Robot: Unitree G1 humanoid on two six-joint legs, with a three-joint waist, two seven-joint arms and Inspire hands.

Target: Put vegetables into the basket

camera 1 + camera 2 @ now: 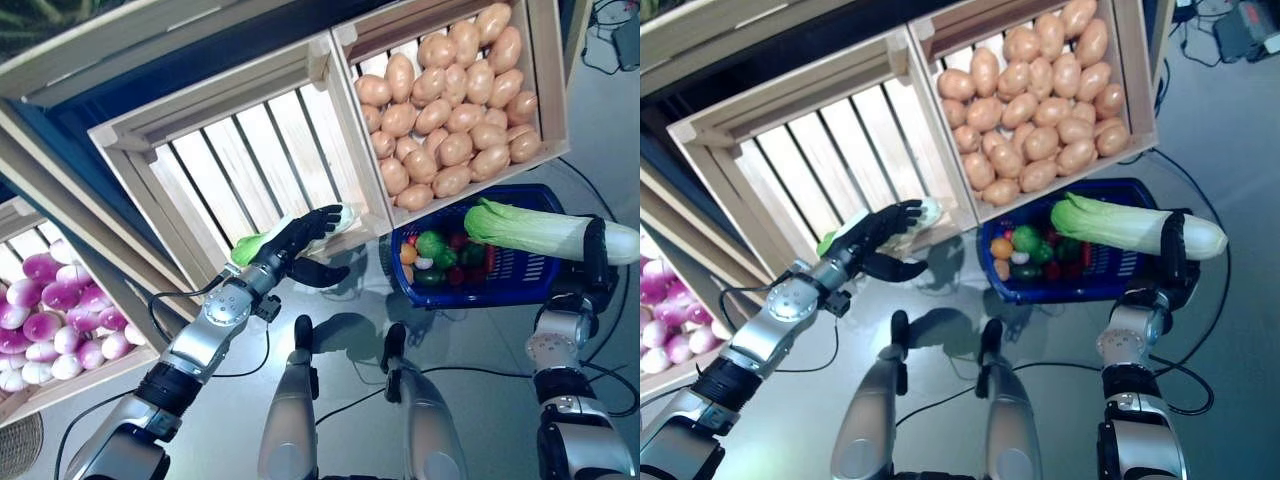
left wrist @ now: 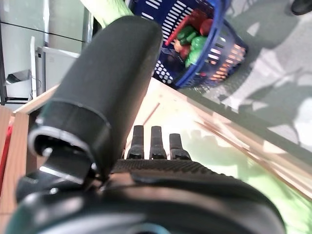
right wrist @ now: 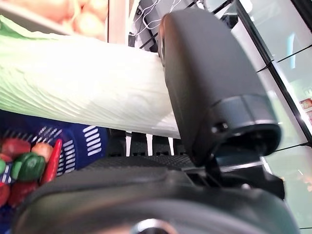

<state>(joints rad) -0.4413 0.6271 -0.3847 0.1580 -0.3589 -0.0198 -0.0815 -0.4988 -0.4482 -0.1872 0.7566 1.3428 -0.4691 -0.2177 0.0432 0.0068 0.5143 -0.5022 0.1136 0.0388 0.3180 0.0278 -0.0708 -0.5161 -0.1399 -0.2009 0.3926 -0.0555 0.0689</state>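
Note:
My right hand [image 1: 596,262] is shut on a long pale-green napa cabbage [image 1: 530,232] and holds it level over the blue basket [image 1: 520,285] on the floor. In the right wrist view my thumb and fingers wrap round the cabbage [image 3: 73,92]. The basket holds several small green, red and orange vegetables [image 1: 438,258]. My left hand [image 1: 295,240] lies on a second napa cabbage [image 1: 250,247] at the front edge of the slatted wooden crate [image 1: 240,150]. Its fingers rest straight along the cabbage [image 2: 234,165] and its thumb stands apart below the crate's edge.
The wooden stand's crates slope towards me. A full crate [image 1: 545,90] stands just behind the basket, and another [image 1: 60,370] is at the far left. Grey floor lies in front of the stand and to the right of the basket.

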